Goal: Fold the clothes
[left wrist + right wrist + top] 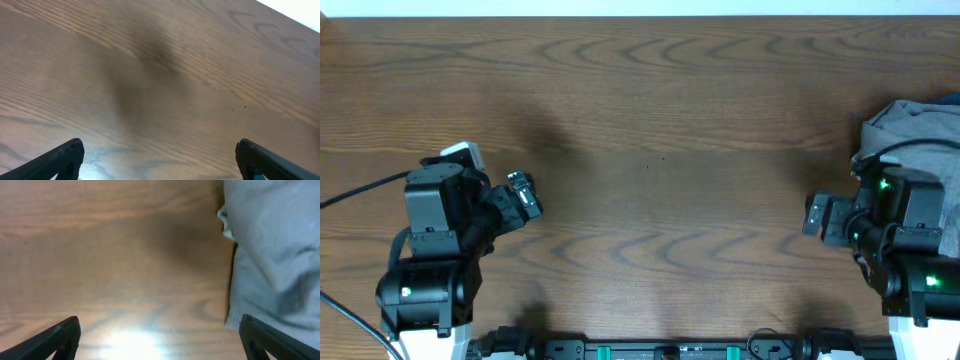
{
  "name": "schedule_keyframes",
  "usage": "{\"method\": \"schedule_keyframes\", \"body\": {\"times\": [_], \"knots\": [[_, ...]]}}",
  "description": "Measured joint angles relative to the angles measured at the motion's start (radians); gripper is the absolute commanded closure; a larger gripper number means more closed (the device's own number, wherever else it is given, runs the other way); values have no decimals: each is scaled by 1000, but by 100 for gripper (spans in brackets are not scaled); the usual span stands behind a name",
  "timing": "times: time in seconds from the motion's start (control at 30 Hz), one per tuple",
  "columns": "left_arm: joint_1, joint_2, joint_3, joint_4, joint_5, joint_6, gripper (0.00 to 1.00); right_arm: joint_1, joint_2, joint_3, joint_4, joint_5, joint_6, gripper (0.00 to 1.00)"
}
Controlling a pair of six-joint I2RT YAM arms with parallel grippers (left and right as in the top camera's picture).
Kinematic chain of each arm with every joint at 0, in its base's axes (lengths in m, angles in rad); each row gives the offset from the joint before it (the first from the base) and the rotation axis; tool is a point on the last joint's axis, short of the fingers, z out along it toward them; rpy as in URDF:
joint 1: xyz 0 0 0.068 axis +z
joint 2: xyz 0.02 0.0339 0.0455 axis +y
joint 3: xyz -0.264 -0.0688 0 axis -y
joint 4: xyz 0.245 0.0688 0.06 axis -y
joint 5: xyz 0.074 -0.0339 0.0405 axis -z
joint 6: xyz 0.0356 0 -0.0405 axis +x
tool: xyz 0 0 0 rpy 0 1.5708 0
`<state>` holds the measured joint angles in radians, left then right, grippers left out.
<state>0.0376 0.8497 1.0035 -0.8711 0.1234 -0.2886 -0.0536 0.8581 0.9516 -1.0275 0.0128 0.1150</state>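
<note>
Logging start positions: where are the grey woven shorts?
Overhead, the grey woven shorts lie bunched at the wooden table's right edge, beside the right gripper.

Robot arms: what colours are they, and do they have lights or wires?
Both are chunky and black on white bases. The left arm has a white block on top, one small green light and a black cable running off its side. The right arm glows with several green lights. The fingers are black, tapering wedges.

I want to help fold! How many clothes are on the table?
1. The grey shorts lie crumpled at the table's right edge, partly cut off by the picture, so more could be hidden there.
</note>
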Motion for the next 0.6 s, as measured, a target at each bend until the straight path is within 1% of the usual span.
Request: {"method": "schedule_keyframes", "body": {"times": [0.13, 0.6], "knots": [[0, 5, 0, 0, 0, 0, 2, 0, -1, 0, -27, 3, 0, 1], [0, 20, 0, 0, 0, 0, 2, 0, -11, 0, -27, 4, 0, 1]]}}
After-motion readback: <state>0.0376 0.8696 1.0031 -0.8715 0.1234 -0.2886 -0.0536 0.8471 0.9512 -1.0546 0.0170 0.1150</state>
